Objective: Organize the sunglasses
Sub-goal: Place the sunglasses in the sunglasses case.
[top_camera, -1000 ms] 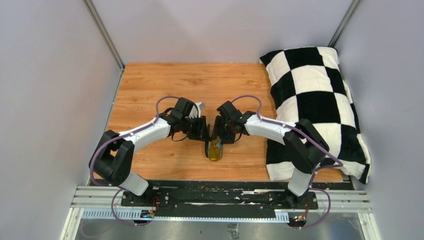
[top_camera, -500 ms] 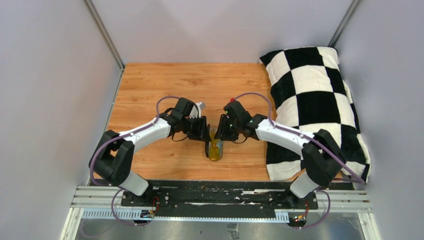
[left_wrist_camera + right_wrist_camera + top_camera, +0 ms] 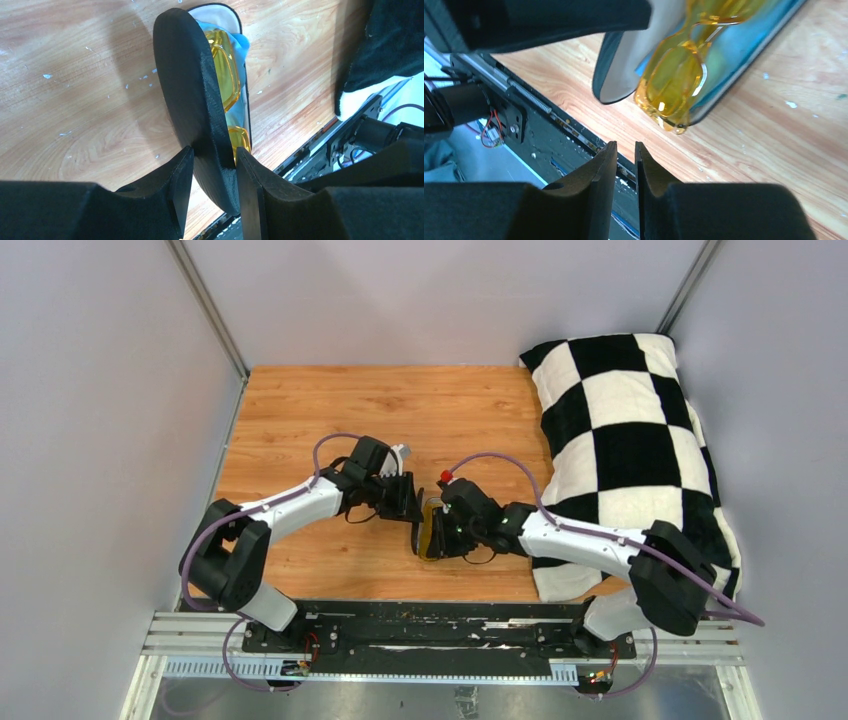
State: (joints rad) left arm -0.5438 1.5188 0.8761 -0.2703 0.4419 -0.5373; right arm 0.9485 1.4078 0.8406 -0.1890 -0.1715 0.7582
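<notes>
**Q.** What has changed in the last second?

**A.** The right tool (image 3: 625,150) has swung from the far side of the case (image 3: 234,14) round to its near right side. Its arm is now stretched low across the table (image 3: 300,400), in front of the checked pillow (image 3: 630,440). Its fingers have drawn almost together, leaving only a thin slit with nothing in it.

**Q.** And the left tool?

**A.** The left tool (image 3: 212,155) is unchanged. Its fingers are clamped on the edge of the black case lid (image 3: 190,75), holding it upright and the case open.

**Q.** Where are the sunglasses?

**A.** The sunglasses (image 3: 222,70) lie inside the open case on the blue cloth (image 3: 242,47), near the middle of the table's near edge. Neither tool touches them. In the right wrist view their near end seems to reach past the case rim, though the angle makes this uncertain.

**Q.** What does that mean for the task?

**A.** The placing step looks complete, since the right tool has let go and moved clear. What probably remains is seating the frame fully and lowering the lid. An end left over the rim could stop the lid from closing.
</notes>
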